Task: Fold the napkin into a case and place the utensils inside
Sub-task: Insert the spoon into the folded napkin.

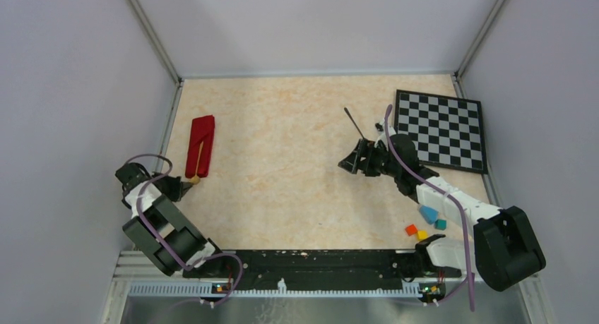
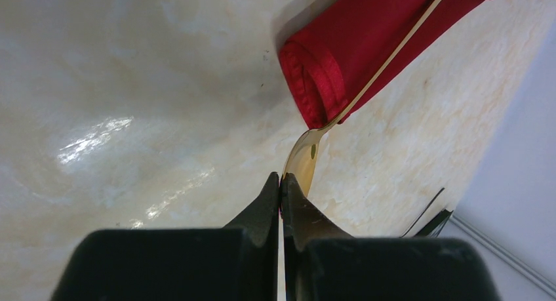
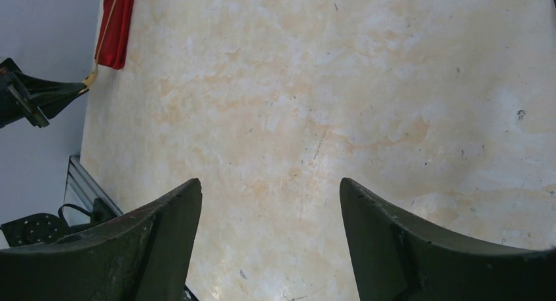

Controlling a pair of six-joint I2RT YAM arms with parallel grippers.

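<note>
The napkin, folded into a narrow deep-red case [image 1: 200, 146] [image 2: 367, 52] [image 3: 118, 25], lies at the table's left side. The gold spoon [image 2: 305, 153] has its thin handle running along the case's crease and its bowl [image 1: 194, 181] sticking out of the near end. My left gripper [image 1: 186, 188] [image 2: 282, 178] is shut on the edge of the spoon's bowl. The dark fork [image 1: 354, 124] lies on the table right of centre, just behind my right gripper [image 1: 347, 165] [image 3: 269, 189], which is open with only bare table between its fingers.
A black-and-white checkered board [image 1: 441, 128] lies at the back right. Several small coloured blocks [image 1: 425, 224] sit by the right arm. Grey walls close in the table on the left, back and right. The left gripper [image 3: 39, 98] shows in the right wrist view.
</note>
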